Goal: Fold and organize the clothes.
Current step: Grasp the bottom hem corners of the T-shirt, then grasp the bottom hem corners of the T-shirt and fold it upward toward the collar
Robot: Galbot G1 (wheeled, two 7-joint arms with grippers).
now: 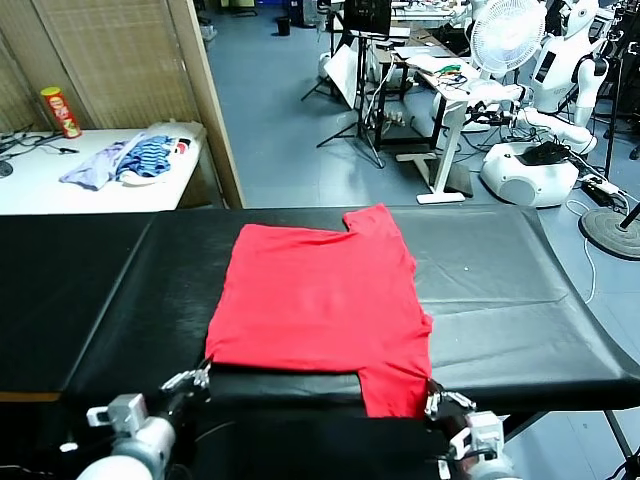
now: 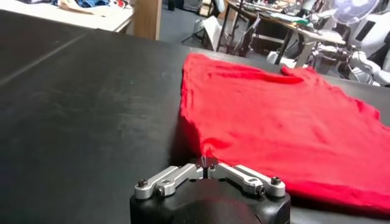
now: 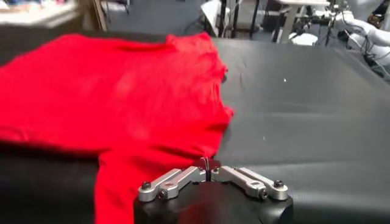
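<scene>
grippers, left [image 1: 196, 378] and right [image 1: 437, 402], sit pinched shut on the near edge of the red t-shirt [image 1: 322, 300] lying flat mid-table [image 1: 90, 290], so lifting both evenly and carrying that edge straight away should keep the fold square.

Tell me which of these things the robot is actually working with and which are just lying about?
In the job:
- red T-shirt, spread on the black table
- left claw, shut at its near left corner
- right claw, shut at its near right edge

Lying about:
- lilac and striped clothes pile
- snack can
- fan
</scene>
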